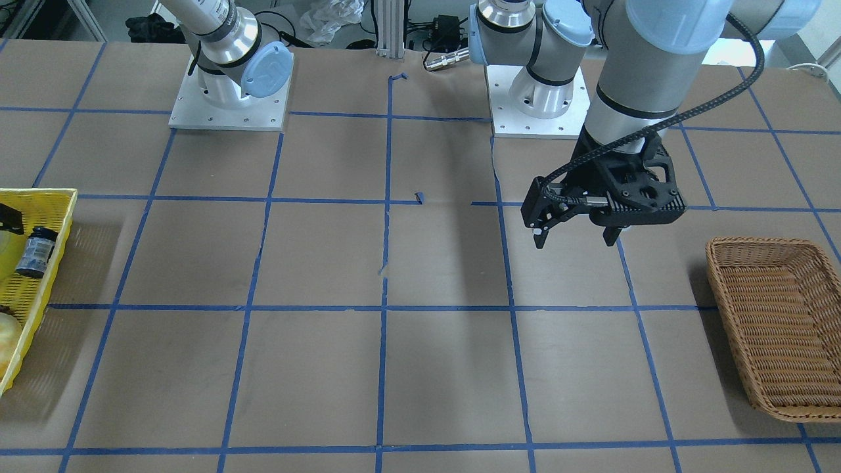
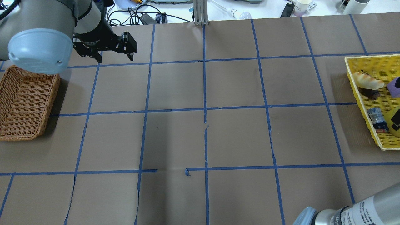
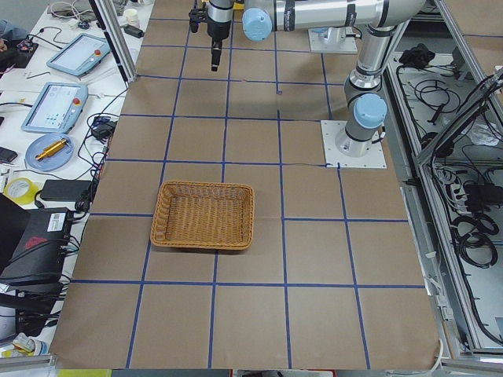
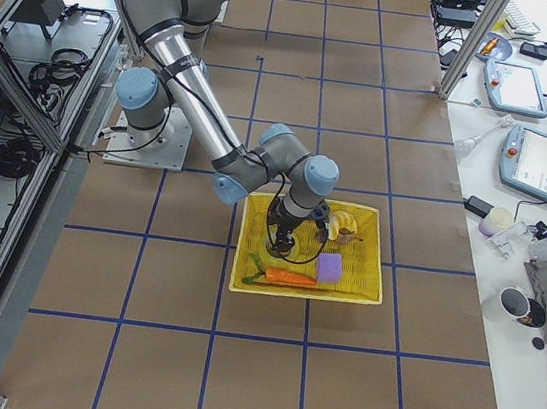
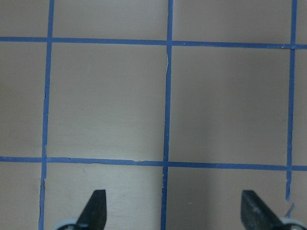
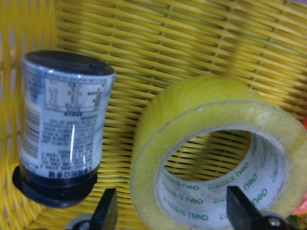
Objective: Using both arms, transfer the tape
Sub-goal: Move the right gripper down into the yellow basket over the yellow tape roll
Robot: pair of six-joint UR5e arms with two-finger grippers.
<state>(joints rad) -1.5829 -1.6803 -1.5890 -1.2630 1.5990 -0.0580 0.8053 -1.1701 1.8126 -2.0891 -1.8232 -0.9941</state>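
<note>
The tape [image 6: 192, 103], a translucent yellow roll with a whitish printed core, lies in the yellow basket [image 6: 201, 43] right below my right wrist camera. My right gripper [image 6: 172, 211] is open. One fingertip [image 6: 108, 208] is between the tape and a bottle, the other [image 6: 240, 203] is over the roll's hole. From the exterior right view the right gripper [image 4: 284, 238] reaches down into the basket. My left gripper [image 1: 575, 236] is open and empty above bare table; it also shows in the overhead view [image 2: 115, 57] and the left wrist view [image 5: 172, 211].
A small dark-capped bottle [image 6: 62, 129] lies beside the tape. The yellow basket [image 4: 365, 277] also holds a carrot [image 4: 284, 277], a purple block [image 4: 330, 266] and a bread roll [image 2: 367, 80]. A brown wicker basket [image 2: 25, 103] stands near my left arm.
</note>
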